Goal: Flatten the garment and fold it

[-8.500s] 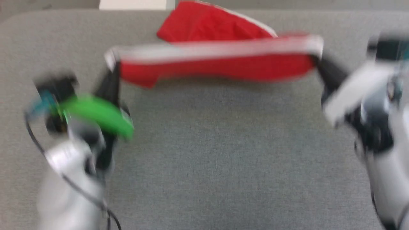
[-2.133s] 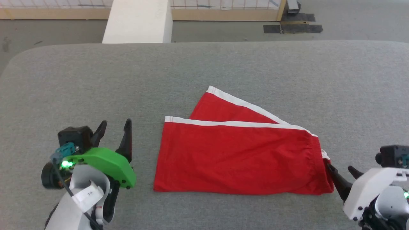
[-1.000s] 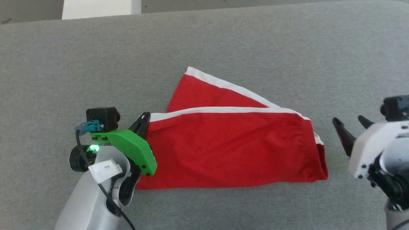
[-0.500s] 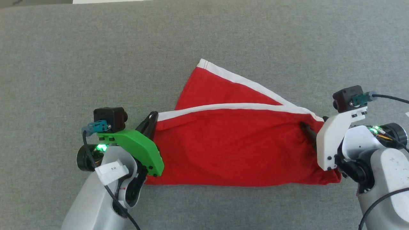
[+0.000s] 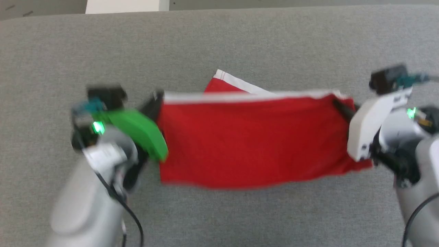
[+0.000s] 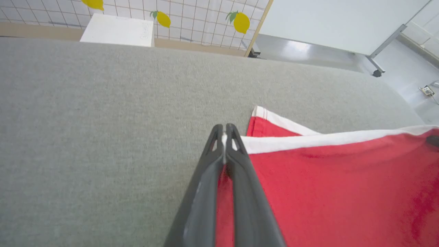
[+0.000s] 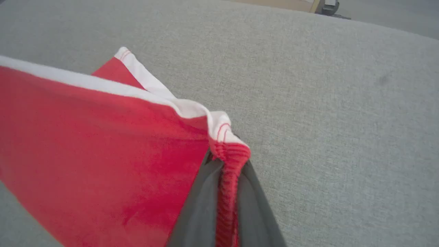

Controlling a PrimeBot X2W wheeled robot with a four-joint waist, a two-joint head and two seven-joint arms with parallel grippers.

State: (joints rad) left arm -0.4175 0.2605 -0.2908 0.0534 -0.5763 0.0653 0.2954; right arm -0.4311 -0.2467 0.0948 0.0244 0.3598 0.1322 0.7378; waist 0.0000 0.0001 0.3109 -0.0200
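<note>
The garment (image 5: 250,137), bright red shorts with a white stripe along the far edge, hangs stretched between both grippers above the grey table (image 5: 219,44). My left gripper (image 5: 158,97) is shut on its left top corner; in the left wrist view the fingers (image 6: 219,161) pinch the white hem of the garment (image 6: 325,178). My right gripper (image 5: 337,103) is shut on the gathered waistband at the right top corner, and the right wrist view shows red elastic of the garment (image 7: 103,147) between the fingertips (image 7: 205,185). One leg corner lies behind on the table.
A white block (image 5: 127,6) stands beyond the table's far edge. In the left wrist view a tiled wall with lemon pictures (image 6: 241,21) and a whiteboard stand (image 6: 377,72) lie past the table. Grey tabletop surrounds the shorts on all sides.
The right gripper has closed on the waistband corner. Both grippers have lifted and pulled the shorts taut, so the top edge now runs straight between them.
</note>
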